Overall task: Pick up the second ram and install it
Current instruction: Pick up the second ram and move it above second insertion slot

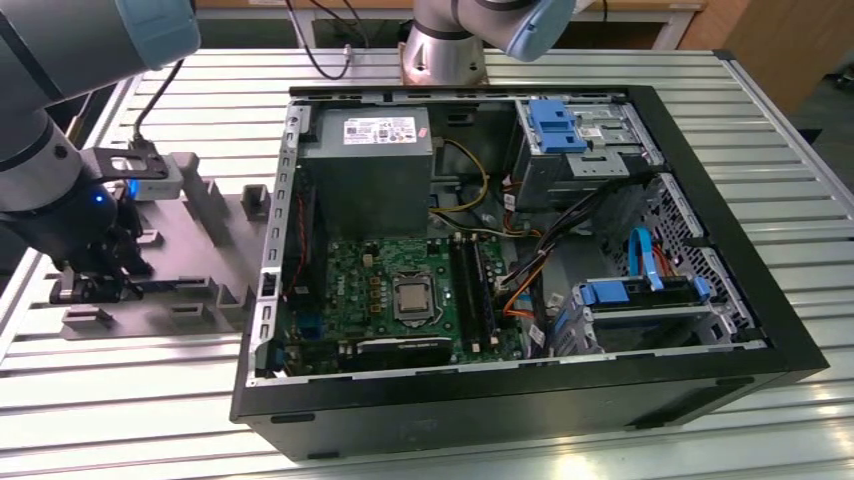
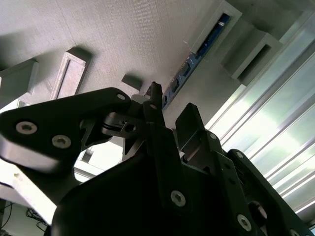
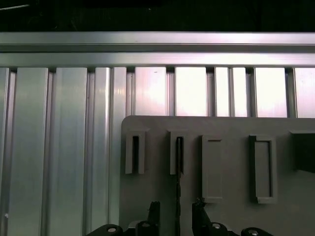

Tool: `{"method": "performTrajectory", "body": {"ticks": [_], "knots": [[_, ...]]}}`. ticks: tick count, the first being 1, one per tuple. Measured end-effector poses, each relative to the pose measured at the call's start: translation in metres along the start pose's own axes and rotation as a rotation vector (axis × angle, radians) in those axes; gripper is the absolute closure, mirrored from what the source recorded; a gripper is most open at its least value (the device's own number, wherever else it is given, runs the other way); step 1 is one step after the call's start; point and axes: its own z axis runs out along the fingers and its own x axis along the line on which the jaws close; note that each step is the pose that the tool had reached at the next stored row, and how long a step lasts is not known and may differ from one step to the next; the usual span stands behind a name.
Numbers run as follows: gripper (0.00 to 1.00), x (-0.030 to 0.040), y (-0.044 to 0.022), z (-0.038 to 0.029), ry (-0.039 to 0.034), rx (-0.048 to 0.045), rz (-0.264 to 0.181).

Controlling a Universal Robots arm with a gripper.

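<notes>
at the exterior view's left, the gripper (image 1: pixel 96 283) hangs low over the grey fixture plate (image 1: pixel 200 310). the second ram (image 3: pixel 178 187) stands on edge in a slot there, exposed for pinching. the fingers (image 3: pixel 154 212) straddle it, parted and apparently not clamping. rightward, the open case (image 1: pixel 747 335) presents upturned memory slots (image 1: pixel 470 285).

gripper (image 3: pixel 176 212): mostly cut off by the first wrist view's edge (just the fingertips (image 3: pixel 154 211) poke in)
second ram (image 2: pixel 189 65): near end tucked behind a finger in the second wrist view
fixture plate (image 1: pixel 194 300): part hidden behind the arm (image 1: pixel 54 130), exterior view
</notes>
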Motion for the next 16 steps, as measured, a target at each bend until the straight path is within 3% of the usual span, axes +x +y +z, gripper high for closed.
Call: {"method": "performTrajectory", "body": {"ticks": [16], "knots": [[0.62, 0.0001, 0.0029, 0.0013, 0.0000, -0.0001, 0.001]]}}
